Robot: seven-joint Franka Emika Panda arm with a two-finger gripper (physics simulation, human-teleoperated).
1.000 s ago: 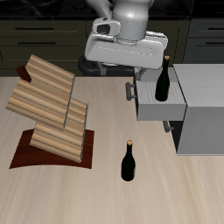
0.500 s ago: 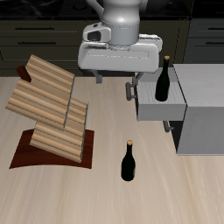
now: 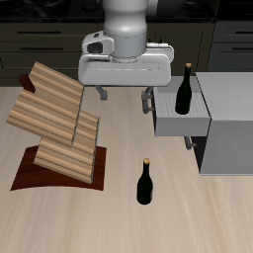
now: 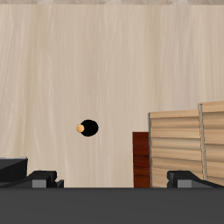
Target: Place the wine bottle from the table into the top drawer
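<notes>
exterior view: the wine bottle [image 3: 145, 183] stands upright on the table [image 3: 119, 212] around its middle, just beside the wooden rack [image 3: 59, 124] and untouched. the top drawer [image 3: 183, 114] is pulled open from the cabinet [image 3: 232, 119], so that step looks done. a second bottle [image 3: 184, 90] stands inside the open drawer. the gripper [image 3: 124, 97] hangs high at the back, well apart from the wine bottle, holding nothing. picking up and placing are left.

wrist view: the wine bottle [image 4: 87, 128] shows from above, cork up, beside the rack [image 4: 184, 144]. the fingers [image 4: 42, 180] sit wide apart, empty.
</notes>
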